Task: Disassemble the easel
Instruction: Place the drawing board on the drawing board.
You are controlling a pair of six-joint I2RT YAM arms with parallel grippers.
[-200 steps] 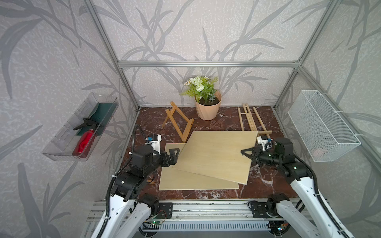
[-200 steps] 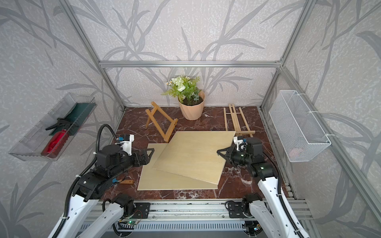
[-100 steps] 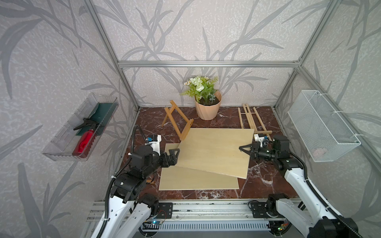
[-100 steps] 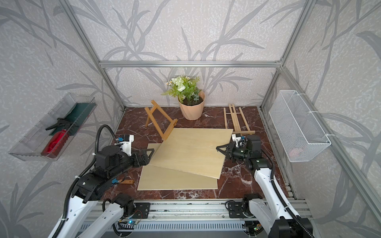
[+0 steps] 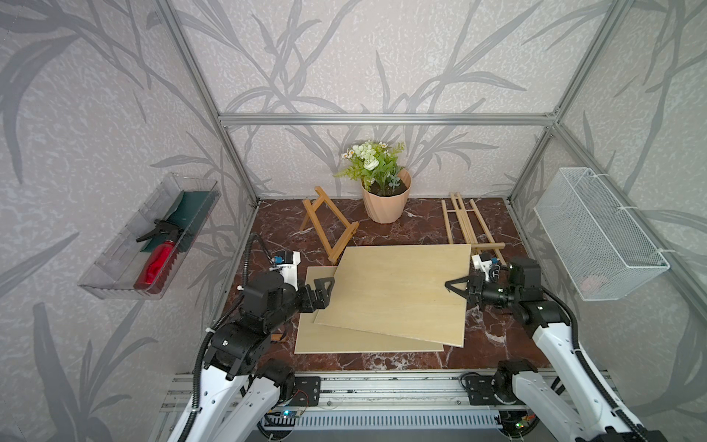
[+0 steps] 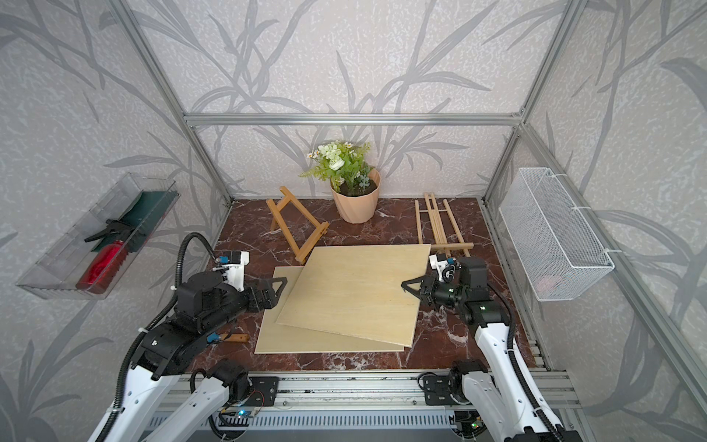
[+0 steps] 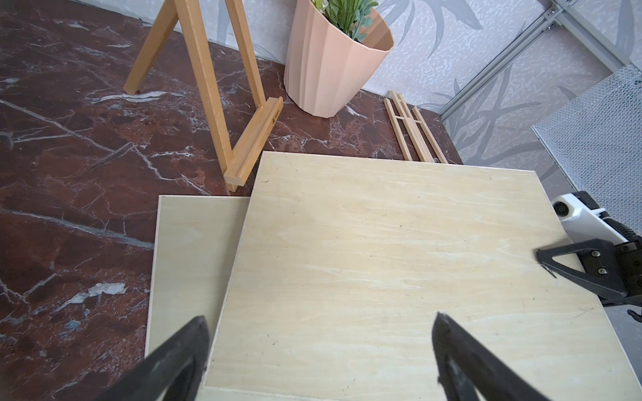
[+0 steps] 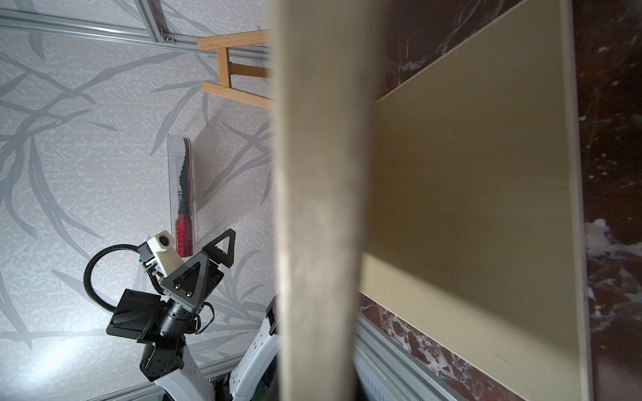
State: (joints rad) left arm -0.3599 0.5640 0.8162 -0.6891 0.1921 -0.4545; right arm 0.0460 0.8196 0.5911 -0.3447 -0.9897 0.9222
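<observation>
Easel frame of honey-brown wood [image 5: 331, 227] sits bare at upper centre, so most seems done. Right gripper [image 5: 449, 287] pinches the right edge of the pale square plywood board [image 5: 398, 294], raised over a second plywood board [image 5: 325, 340]. Left gripper [image 5: 324, 292] gapes wide at its left edge. Laying the board down remains.

I'm looking into a small booth: walls [image 5: 95, 114] papered pale grey with darker leaf shapes, set in an aluminium frame [image 5: 382, 119]. The table [image 5: 417, 229] is dark red marble with white veins. A clear tray [image 5: 126, 229] hangs on the left wall (a red bottle [image 5: 157, 264] lies in it), and a white wire basket [image 5: 597, 237] hangs on the right wall. A potted plant [image 5: 386, 203] stands at the back. A metal rail [image 5: 382, 386] runs along the front edge. The light is soft and even.
</observation>
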